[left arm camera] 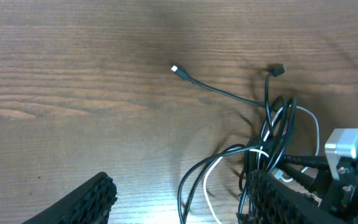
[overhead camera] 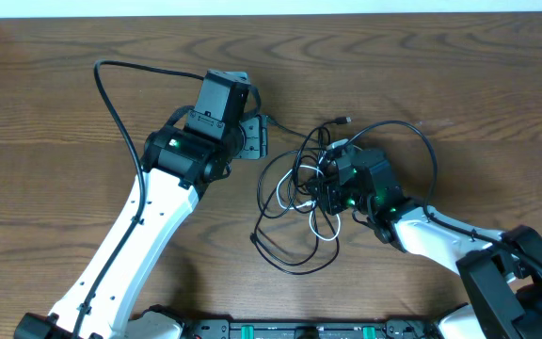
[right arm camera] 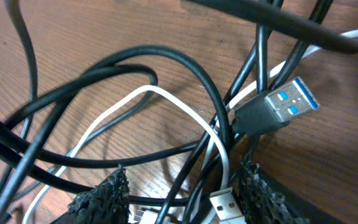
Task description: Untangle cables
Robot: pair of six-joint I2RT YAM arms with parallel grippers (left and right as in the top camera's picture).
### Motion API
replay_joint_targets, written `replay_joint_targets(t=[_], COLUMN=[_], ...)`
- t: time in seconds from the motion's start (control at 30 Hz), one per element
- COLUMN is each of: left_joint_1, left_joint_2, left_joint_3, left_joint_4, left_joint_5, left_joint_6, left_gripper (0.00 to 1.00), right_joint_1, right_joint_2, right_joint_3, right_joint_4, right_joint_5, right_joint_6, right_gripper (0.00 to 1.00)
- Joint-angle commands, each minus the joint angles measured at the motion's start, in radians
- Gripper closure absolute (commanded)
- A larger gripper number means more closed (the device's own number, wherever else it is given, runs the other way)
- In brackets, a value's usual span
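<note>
Right hand [right arm camera: 182,186] dips low, its fingers [right arm camera: 101,199] straddling the tangled cables [right arm camera: 260,115].

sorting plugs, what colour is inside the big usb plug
Blue, usb plug, right wrist view.

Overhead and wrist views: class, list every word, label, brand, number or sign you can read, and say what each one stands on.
No text can be read in any view.
Left arm's black wrist housing: tiny pale marks, too small to read.
Black USB plug among the cables: blue insert, no lettering visible.
</note>
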Motion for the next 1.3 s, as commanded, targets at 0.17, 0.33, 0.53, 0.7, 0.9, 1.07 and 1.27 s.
replay_joint_targets(t=[0.17, 0.33, 0.53, 0.7, 0.9, 1.07, 1.27], left_joint_1=[0.006, 0.006, 0.006, 0.006, 0.006, 0.006, 0.006], left_joint_2=[0.007, 0.007, 0.007, 0.007, 0.007, 0.007, 0.007], left_joint_3=[0.019, 0.019, 0.019, 0.019, 0.019, 0.019, 0.019], left_joint_4=[0.007, 0.006, 0.000, 0.000, 0.000, 0.000, 0.000], left_joint_5=[-0.012, -0.012, -0.012, -0.011, -0.011, -0.011, -0.007], left_joint_6=[-0.002, -0.002, -0.002, -0.002, -0.002, -0.002, -0.002], left_gripper=[0.30, 0.30, 0.30, 0.30, 0.30, 0.30, 0.30], right_joint_1=[0.026, 0.029, 0.029, 0.029, 0.029, 0.029, 0.028], right_joint_2=[0.009, 0.048, 0.057, 0.073, 0.114, 0.129, 0.105], right_joint_3=[0.005, 0.005, 0.005, 0.005, 0.005, 0.005, 0.005], right_joint_4=[0.060, 0.091, 0.081, 0.058, 0.118, 0.148, 0.196], right_joint_5=[0.014, 0.029, 0.029, 0.062, 0.062, 0.057, 0.050], right_joint_6=[-0.006, -0.007, -0.016, -0.018, -0.008, 0.006, 0.013], right_gripper=[0.49, 0.49, 0.60, 0.61, 0.82, 0.99, 0.99])
